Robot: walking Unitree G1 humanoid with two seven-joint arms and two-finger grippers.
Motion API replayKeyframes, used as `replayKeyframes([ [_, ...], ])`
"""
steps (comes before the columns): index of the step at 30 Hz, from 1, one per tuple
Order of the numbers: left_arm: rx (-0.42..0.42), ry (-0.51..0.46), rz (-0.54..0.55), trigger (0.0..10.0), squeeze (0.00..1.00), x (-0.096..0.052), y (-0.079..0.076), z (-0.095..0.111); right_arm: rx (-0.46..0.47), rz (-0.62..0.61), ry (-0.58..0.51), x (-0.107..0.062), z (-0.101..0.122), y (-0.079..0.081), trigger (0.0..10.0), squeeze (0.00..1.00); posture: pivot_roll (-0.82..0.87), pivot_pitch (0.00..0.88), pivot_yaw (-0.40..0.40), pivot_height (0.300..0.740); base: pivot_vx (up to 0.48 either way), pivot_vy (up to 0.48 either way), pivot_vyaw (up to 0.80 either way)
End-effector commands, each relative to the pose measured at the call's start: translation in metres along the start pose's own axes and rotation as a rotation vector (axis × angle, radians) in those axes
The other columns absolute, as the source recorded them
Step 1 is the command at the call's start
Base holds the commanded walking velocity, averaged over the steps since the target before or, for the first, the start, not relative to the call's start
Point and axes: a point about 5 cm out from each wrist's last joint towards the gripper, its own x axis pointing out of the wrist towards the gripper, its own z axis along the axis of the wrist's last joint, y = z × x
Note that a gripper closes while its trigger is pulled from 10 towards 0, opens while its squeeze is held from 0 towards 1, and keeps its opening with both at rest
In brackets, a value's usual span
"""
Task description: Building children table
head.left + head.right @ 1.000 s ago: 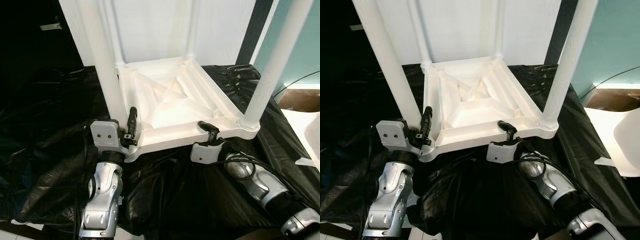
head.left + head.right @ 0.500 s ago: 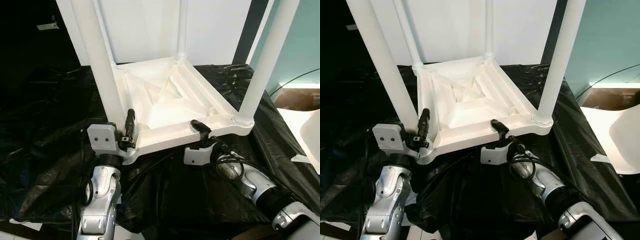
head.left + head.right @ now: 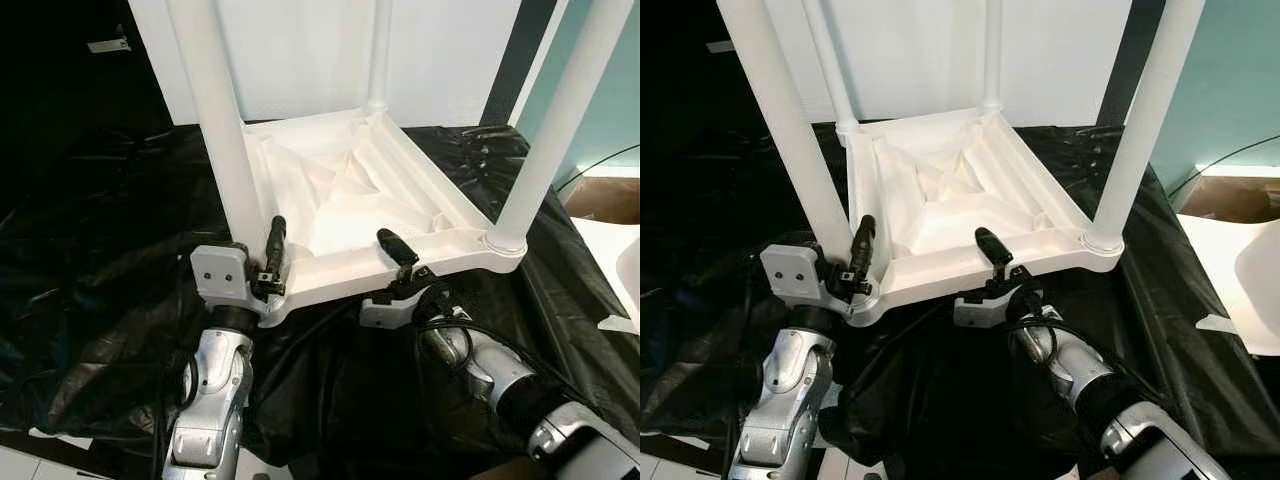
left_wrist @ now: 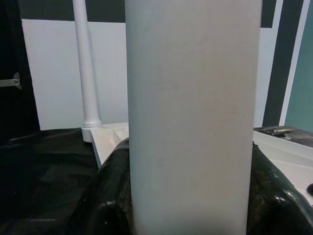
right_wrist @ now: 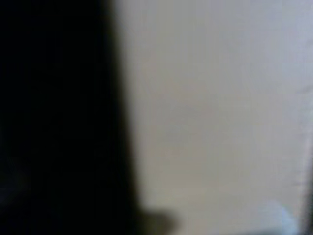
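Both pincers are clamped on the children table [image 3: 350, 190] — the left pincer [image 3: 270, 262] around the near-left leg [image 3: 222, 130], the right pincer [image 3: 400, 250] on the near rim farther right, one black finger over the edge. The table is seen upside down on black plastic sheeting [image 3: 90, 260], its ribbed underside facing up and its four white legs pointing straight upward, long axes vertical. In the left wrist view, the near leg [image 4: 190, 117] stands upright close ahead.
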Motion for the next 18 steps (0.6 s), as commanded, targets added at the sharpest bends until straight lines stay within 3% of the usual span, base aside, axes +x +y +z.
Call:
replayKeyframes([
  [1, -0.028, -0.112, -0.099, 10.0, 0.0, 0.008, -0.011, 0.02, 0.001, 0.005, 0.023, 0.004, -0.003, 0.0, 8.9, 0.0, 0.02, 0.0, 0.038, 0.74, 0.0, 0.0, 0.0],
  [2, -0.028, -0.112, -0.099, 10.0, 0.0, 0.008, -0.011, 0.02, 0.001, 0.005, 0.023, 0.004, -0.003, 0.0, 8.9, 0.0, 0.02, 0.0, 0.038, 0.74, 0.0, 0.0, 0.0],
  [3, -0.025, -0.111, -0.095, 10.0, 0.0, 0.008, -0.011, 0.02, 0.011, 0.02, 0.034, 0.005, -0.005, 0.001, 7.3, 0.0, 0.03, 0.0, 0.033, 0.74, 0.0, 0.0, 0.0],
  [4, -0.025, -0.111, -0.095, 10.0, 0.0, 0.008, -0.011, 0.02, 0.011, 0.02, 0.034, 0.005, -0.005, 0.001, 7.3, 0.0, 0.03, 0.0, 0.033, 0.74, 0.0, 0.0, 0.0],
  [5, -0.022, -0.111, -0.088, 10.0, 0.0, 0.007, -0.01, 0.02, 0.03, 0.038, 0.047, 0.004, -0.006, 0.003, 1.7, 0.0, 0.03, 0.0, 0.029, 0.74, 0.0, 0.0, 0.0],
  [6, -0.021, -0.111, -0.083, 10.0, 0.0, 0.006, -0.01, 0.02, 0.048, 0.052, 0.06, 0.004, -0.007, 0.005, 0.0, 0.0, 0.03, 0.0, 0.029, 0.74, 0.0, 0.0, 0.0],
  [7, -0.021, -0.111, -0.083, 10.0, 0.0, 0.006, -0.01, 0.02, 0.048, 0.052, 0.06, 0.004, -0.007, 0.005, 0.0, 0.0, 0.03, 0.0, 0.029, 0.74, 0.0, 0.0, 0.0],
  [8, -0.024, -0.114, -0.078, 10.0, 0.13, 0.005, -0.009, 0.02, 0.06, 0.063, 0.063, 0.004, -0.007, 0.006, 0.0, 0.0, 0.04, 0.0, 0.026, 0.74, 0.0, 0.0, 0.0],
  [9, -0.032, -0.118, -0.075, 10.0, 1.0, 0.004, -0.009, 0.02, 0.07, 0.06, 0.07, 0.005, -0.006, 0.007, 0.0, 0.0, 0.04, 0.0, 0.024, 0.74, 0.0, 0.0, 0.0],
  [12, -0.052, -0.13, -0.074, 10.0, 1.0, 0.002, -0.01, 0.021, 0.077, 0.054, 0.075, 0.006, -0.006, 0.006, 0.0, 0.0, 0.04, 0.0, 0.023, 0.74, 0.0, 0.0, 0.0],
  [14, -0.164, -0.188, -0.101, 10.0, 1.0, -0.001, -0.014, 0.029, 0.084, 0.041, 0.083, 0.009, -0.006, 0.004, 0.0, 0.0, 0.03, 0.0, 0.023, 0.74, 0.0, 0.0, 0.0],
  [15, -0.164, -0.188, -0.101, 10.0, 1.0, -0.001, -0.014, 0.029, 0.084, 0.041, 0.083, 0.009, -0.006, 0.004, 0.0, 0.0, 0.03, 0.0, 0.023, 0.74, 0.0, 0.0, 0.0],
  [16, -0.231, -0.206, -0.142, 10.0, 0.0, -0.003, -0.017, 0.034, 0.088, 0.036, 0.089, 0.01, -0.007, 0.003, 0.0, 0.0, 0.03, 0.0, 0.023, 0.74, 0.0, 0.0, 0.0],
  [17, -0.231, -0.206, -0.142, 10.0, 0.0, -0.003, -0.017, 0.034, 0.088, 0.036, 0.089, 0.01, -0.007, 0.003, 0.0, 0.0, 0.03, 0.0, 0.023, 0.74, 0.0, 0.0, 0.0],
  [18, -0.305, -0.206, -0.195, 10.0, 0.0, -0.007, -0.02, 0.036, 0.09, 0.033, 0.096, 0.01, -0.008, 0.003, 0.0, 0.0, 0.03, 0.0, 0.025, 0.74, 0.0, 0.0, 0.0],
])
